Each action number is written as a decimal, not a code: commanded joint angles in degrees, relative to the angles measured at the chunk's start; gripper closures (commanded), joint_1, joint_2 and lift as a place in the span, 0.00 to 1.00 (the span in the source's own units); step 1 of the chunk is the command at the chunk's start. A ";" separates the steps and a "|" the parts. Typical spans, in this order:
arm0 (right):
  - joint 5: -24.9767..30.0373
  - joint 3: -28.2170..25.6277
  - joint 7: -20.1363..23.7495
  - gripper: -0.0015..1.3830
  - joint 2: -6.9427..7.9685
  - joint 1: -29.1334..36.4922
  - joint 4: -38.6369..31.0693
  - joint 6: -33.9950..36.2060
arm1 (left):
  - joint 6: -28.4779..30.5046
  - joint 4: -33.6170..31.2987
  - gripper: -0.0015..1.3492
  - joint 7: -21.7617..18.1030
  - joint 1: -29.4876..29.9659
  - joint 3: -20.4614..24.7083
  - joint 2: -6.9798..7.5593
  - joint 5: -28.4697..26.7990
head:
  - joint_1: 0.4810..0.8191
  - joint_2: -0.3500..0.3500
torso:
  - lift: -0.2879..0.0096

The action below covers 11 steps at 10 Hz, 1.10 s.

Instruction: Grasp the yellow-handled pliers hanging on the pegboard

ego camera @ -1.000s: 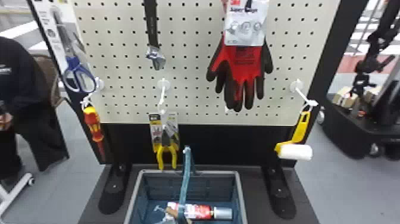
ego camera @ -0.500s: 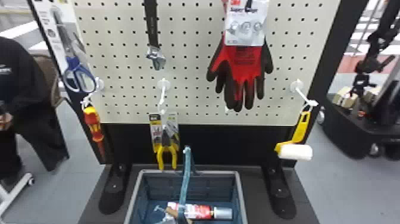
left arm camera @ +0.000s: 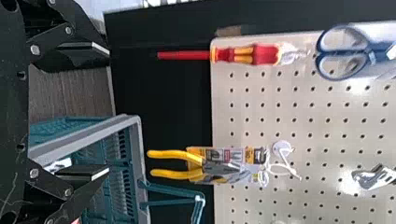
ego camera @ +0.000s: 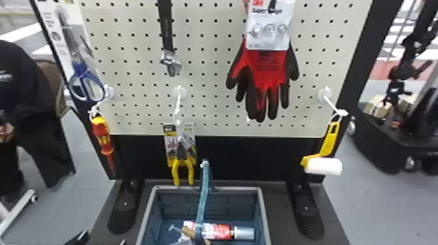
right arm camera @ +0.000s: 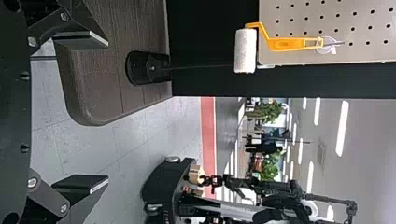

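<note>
One pair of yellow-handled pliers [left arm camera: 196, 165] hangs on its card from a white hook [left arm camera: 280, 151], ahead of the left gripper [left arm camera: 86, 112], whose two flat fingers stand spread wide with nothing between them. The pliers line up nearer one finger than the middle of the gap. Their handles drop past the lower edge of the pegboard [left arm camera: 303, 107] and show against the black panel below it.

Between this gripper and the handles sits one blue basket [left arm camera: 84, 135]. Its grey rim is close by the fingers and its raised handle [ego camera: 203, 192] stands just in front of the pliers. One tube [ego camera: 218, 231] lies inside the basket.

Farther ahead on the board hang one red-and-yellow screwdriver [left arm camera: 233, 53], one pair of blue-handled scissors [left arm camera: 350, 51], one wrench [left arm camera: 373, 176] and one pair of red-and-black gloves [ego camera: 262, 78]. The screwdriver hangs well apart from the pliers, with bare panel between them.

The right gripper [right arm camera: 79, 112] is likewise spread and holds nothing. Ahead of it hangs one paint roller [right arm camera: 245, 50] at the board's edge, with the table's rounded corner [right arm camera: 93, 116] near the fingers and open grey floor beyond.
</note>
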 commanded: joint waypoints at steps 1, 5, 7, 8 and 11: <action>0.00 0.00 0.39 0.19 0.00 -0.40 0.32 0.08 | 1.87 3.17 0.30 -2.09 -5.94 0.83 0.59 -0.28 | 0.20 0.50 | 0.63; 0.09 0.00 1.01 0.19 0.35 -0.77 0.88 0.08 | 5.74 14.70 0.30 -11.32 -21.45 2.59 1.55 0.86 | 0.20 0.50 | 0.63; 0.26 0.08 1.62 0.19 0.35 -1.38 1.31 0.08 | 8.03 21.17 0.30 -17.21 -31.54 0.39 3.49 1.13 | 0.20 0.50 | 0.63; 0.26 0.08 1.98 0.19 0.44 -1.87 1.87 0.08 | 9.26 23.84 0.29 -19.76 -35.84 -0.75 4.01 1.30 | 0.20 0.50 | 0.63; 0.62 0.08 2.85 0.19 1.23 -2.61 2.85 0.08 | 12.07 34.25 0.27 -24.86 -46.79 -8.83 7.71 6.84 | 0.20 0.50 | 0.63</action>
